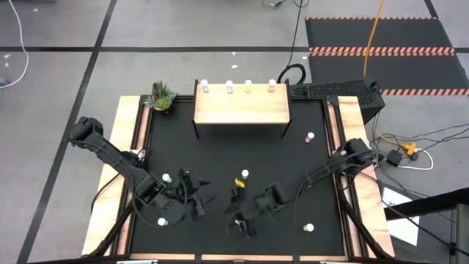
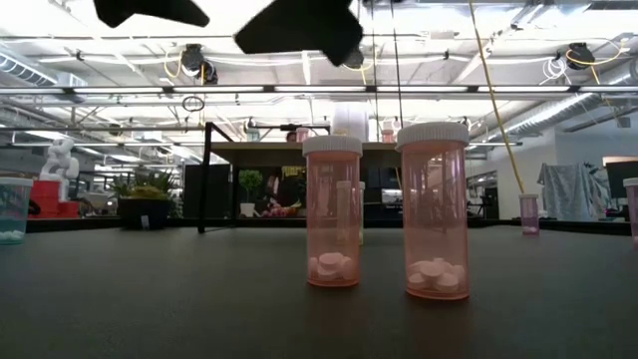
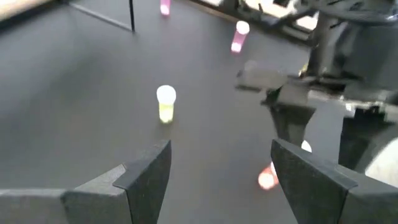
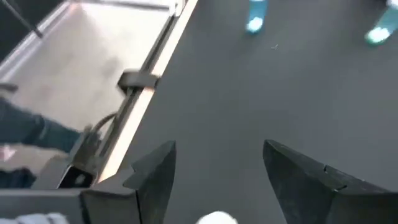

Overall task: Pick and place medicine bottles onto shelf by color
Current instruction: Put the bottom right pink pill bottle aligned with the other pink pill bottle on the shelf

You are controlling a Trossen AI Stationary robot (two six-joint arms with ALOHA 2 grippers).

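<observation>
Near the front of the dark surface (image 1: 220, 158), both arms work low among scattered medicine bottles (image 2: 433, 209). Four bottles already stand along the back edge of the shelf (image 1: 242, 110). The right gripper (image 4: 217, 168) holds its jaws wide, with a white cap (image 4: 217, 218) showing just between and below them. The left gripper (image 3: 221, 171), jaws also wide and empty, faces a yellow bottle (image 3: 165, 103) a little ahead, off to one side. Thin plastic with few pills inside, the bottles look light, rigid and easily toppled; a grip across the body under the cap seems safest.
</observation>
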